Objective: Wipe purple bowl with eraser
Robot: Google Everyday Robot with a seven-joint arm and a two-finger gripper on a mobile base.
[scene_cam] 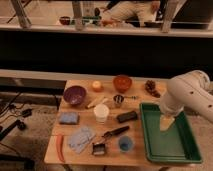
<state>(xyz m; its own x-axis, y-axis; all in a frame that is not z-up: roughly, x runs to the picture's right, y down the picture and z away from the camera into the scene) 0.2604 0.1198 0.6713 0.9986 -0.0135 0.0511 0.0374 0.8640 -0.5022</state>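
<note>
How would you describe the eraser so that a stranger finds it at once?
On the wooden table, look just left of the green tray, over which the gripper hangs. The eraser lies there, right of the white cup: a small flat dark block, not blue like the pad, nor long-handled like the brush beside it.
</note>
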